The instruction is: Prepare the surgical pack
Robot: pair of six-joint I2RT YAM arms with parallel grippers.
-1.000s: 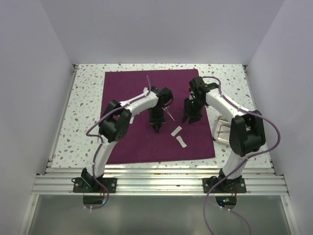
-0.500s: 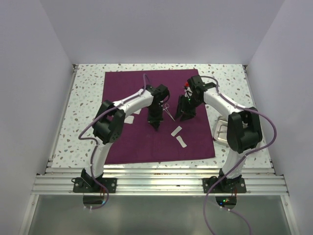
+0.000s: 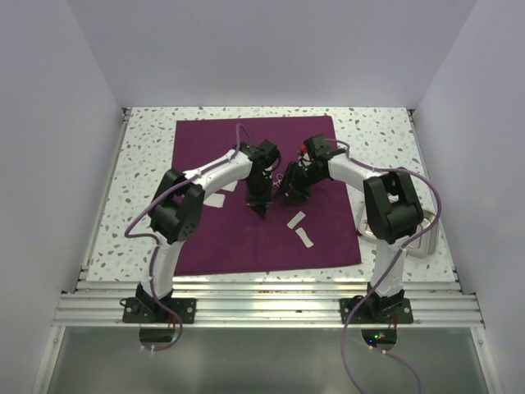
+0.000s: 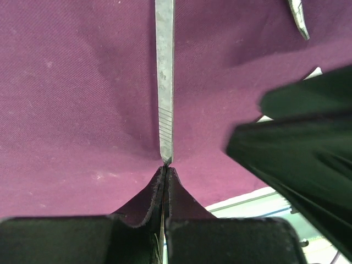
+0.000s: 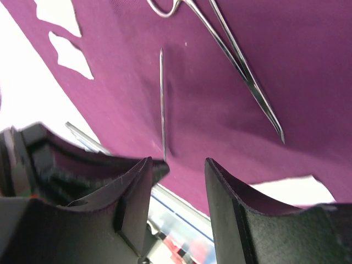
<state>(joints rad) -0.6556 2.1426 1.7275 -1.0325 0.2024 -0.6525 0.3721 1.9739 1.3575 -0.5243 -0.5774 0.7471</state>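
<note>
while the left hand (image 4: 165, 170) pinches the end of a flat silvery steel instrument (image 4: 164, 82) over the large plum-purple fabric cloth (image 3: 205, 148), the right hand (image 5: 179, 165) stands spread just beside it. this looks like a handover, and next the right hand must bracket the instrument squarely.

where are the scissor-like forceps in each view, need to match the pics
Top external: too small and crowded at the middle of the purple cloth to pick out.
Left wrist: only the tip of the scissor-like forceps shows, in the top right corner.
Right wrist: upper middle, rings at the top edge, tips pointing down and right.
Shared landmark: the purple cloth beneath them.
</note>
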